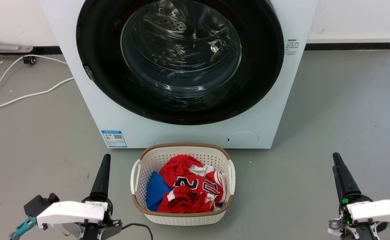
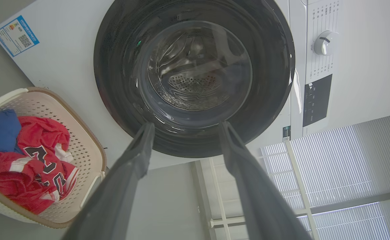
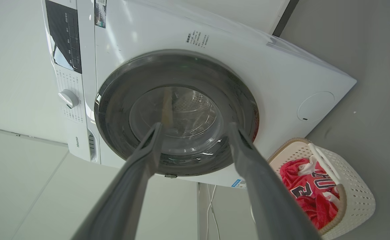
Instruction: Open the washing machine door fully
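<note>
While both arms sat low in the head view, the washing machine [image 1: 81, 110] occupied the 12 o'clock position, standing on the grey floor [image 1: 331, 116]. The washing machine door [image 1: 181, 53] was found seated against the white front, its black rim lying flush as far as could be seen, with the perforated drum visible through the domed glass. The left gripper [image 1: 105, 160] stood at 7 o'clock, fingers pointing toward the machine; in the left wrist view its two fingers [image 2: 128, 173] were spread widely apart, with nothing between them and nothing touched. The right gripper [image 1: 336, 160] stood at 5 o'clock, likewise pointing toward the machine; in the right wrist view its fingers were parted to a similar width, empty and in contact with nothing. Both grippers were well apart from the door. A white perforated basket [image 1: 185, 150] sat at 6 o'clock, just in front of the machine and between the two grippers, holding a red jersey [image 1: 188, 186] and a blue garment [image 1: 155, 190]. A blue label [image 1: 114, 138] was noted at 7 o'clock from the door and a small round flap [image 1: 242, 139] at 5 o'clock from it. A white cable [image 1: 28, 95] lay on the floor at 9 o'clock from the machine.
</note>
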Motion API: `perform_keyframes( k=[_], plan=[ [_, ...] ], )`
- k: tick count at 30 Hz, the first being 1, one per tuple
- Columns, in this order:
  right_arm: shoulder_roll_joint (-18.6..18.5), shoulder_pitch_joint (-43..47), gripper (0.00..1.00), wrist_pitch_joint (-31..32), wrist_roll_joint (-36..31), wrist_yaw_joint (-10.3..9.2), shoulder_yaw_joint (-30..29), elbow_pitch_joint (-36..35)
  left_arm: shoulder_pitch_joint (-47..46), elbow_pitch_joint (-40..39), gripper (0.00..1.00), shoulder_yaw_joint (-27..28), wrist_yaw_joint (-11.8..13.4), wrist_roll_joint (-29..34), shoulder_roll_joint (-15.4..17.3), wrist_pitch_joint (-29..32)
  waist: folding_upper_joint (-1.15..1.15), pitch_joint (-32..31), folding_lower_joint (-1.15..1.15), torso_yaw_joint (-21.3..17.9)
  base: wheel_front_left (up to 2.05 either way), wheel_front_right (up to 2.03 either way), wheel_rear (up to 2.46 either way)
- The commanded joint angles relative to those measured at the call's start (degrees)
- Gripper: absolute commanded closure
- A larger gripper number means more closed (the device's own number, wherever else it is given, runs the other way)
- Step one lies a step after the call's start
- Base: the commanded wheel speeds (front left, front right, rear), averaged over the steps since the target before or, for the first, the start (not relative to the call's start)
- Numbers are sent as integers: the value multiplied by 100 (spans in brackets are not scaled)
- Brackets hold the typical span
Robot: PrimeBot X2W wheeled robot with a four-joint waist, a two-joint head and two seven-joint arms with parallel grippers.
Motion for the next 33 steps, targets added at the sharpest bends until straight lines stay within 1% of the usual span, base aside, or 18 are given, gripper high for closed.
perform_keyframes(
  k=[1,7,14,17,24,28,33],
  plan=[
    [-86,-51,0,-60,-308,3,50,-153,-114,-145,0,-35,-9,334,61,-64,0,0,0,-4,0,0,0],
    [-209,-21,0,-195,-1409,4,143,-240,-115,-341,0,-53,-10,1345,73,-200,0,-5,0,-10,0,0,0],
    [-224,-1,0,-294,-2468,5,181,-335,-98,-463,0,-178,39,2473,160,-347,0,-4,0,-10,0,0,0],
    [-239,6,0,-295,-2746,6,232,-366,-97,-471,0,-278,85,2874,216,-407,0,-3,0,-10,0,0,0],
    [-247,18,0,-302,-3229,7,267,-411,-143,-466,0,-516,151,3592,363,-544,0,-4,0,-15,0,0,0],
    [-291,-1,0,-334,-3615,7,259,-435,-175,-450,0,-648,183,3921,447,-612,0,-2,0,-18,0,0,0],
    [-277,-22,0,-363,-4138,8,246,-472,-193,-381,0,-778,285,4314,535,-701,0,-3,0,-25,0,0,0]
  ],
)
